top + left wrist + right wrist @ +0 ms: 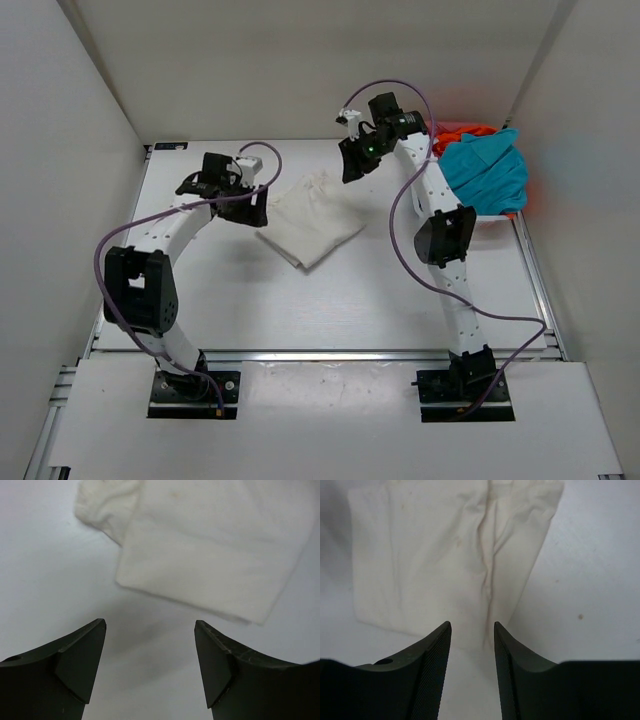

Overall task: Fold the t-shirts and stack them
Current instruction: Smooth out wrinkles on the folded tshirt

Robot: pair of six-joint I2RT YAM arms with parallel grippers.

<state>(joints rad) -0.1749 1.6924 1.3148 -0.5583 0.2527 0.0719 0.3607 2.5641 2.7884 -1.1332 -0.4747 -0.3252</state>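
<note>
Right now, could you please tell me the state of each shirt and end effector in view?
white t-shirt: folded, lying flat on the table.
teal t-shirt: unfolded, heaped at the right edge.
orange t-shirt: crumpled, mostly under the teal one.
left end effector: open, empty.
right end effector: open, empty.

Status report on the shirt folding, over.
Left gripper, right gripper open, empty. White t-shirt folded on table. Teal t-shirt, orange t-shirt heaped far right. Nothing blocking.
</note>
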